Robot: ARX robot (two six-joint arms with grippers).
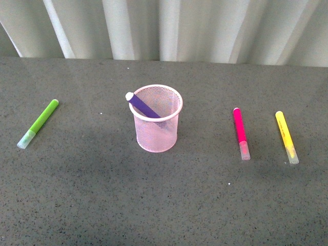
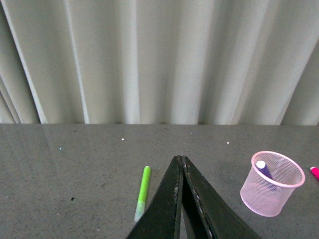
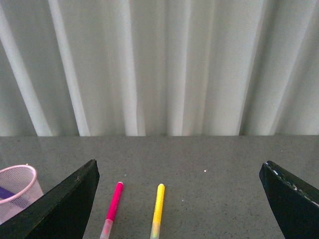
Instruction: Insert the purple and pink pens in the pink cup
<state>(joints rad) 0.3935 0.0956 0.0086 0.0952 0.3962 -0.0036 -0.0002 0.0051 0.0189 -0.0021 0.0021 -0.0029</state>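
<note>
On table (image 1: 164, 205) centre: pink cup (image 1: 158, 134) stood upright, purple pen (image 1: 142, 105) leaned inside.
Right of cup: pink pen (image 1: 241, 132) lay flat, yellow marker (image 1: 286, 137) beyond.
Left of cup: green marker (image 1: 39, 122) lay alone.
Count: four markers, one cup.
Left gripper (image 2: 180, 159): was pinched together, empty.
Right gripper (image 3: 179, 167): was spread wide, empty.

Front view: the dark purple marker (image 1: 142, 106) leans in the light pink wire-mesh cup (image 1: 154, 138); its lower half shows only dimly through the mesh.

Left wrist view: the black left gripper (image 2: 180, 158) is cut off by the picture's edge behind its fingertips, and the magenta pink marker (image 2: 315, 172) is cropped to a mere tip.

Right wrist view: both fingers of the black right gripper (image 3: 179, 164) are cropped by the frame. One finger covers part of the cup, which the edge also cuts. The cap ends of the pink marker and the yellow marker (image 3: 158, 204) run off the edge.
</note>
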